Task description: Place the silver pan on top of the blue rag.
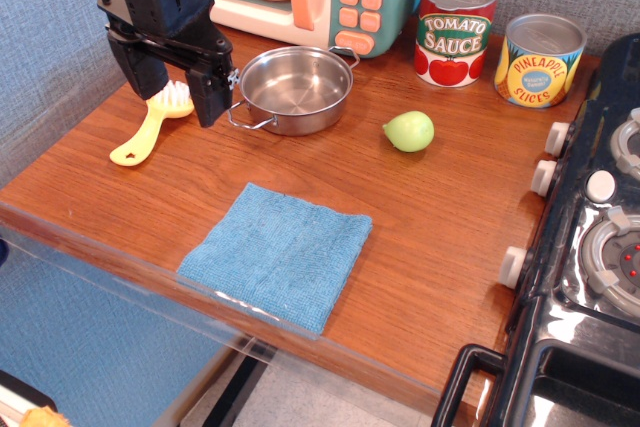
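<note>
The small round shiny steel pan is being seen on the wooden counter, just right of the black gripper, whose spread fingers are gripping nothing. Its wire handles are lying along a near-left to far-right axis. The flat blue terry rag is lying nearer, apart.

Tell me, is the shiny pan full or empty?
Empty. The silver pan sits upright on the table, and its bare shiny bottom shows.
</note>
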Robot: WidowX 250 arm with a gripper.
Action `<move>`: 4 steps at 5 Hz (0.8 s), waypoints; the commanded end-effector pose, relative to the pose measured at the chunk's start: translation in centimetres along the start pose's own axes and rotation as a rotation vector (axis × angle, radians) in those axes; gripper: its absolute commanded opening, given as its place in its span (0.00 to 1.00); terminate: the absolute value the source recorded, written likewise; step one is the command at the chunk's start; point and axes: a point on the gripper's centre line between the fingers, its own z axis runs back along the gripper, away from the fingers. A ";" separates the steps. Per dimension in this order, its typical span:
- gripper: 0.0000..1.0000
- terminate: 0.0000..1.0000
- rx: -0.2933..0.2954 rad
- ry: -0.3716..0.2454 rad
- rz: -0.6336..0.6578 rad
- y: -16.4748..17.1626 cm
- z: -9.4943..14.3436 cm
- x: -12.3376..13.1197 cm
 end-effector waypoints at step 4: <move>1.00 0.00 -0.073 -0.026 -0.034 -4.6 -3.6 8.3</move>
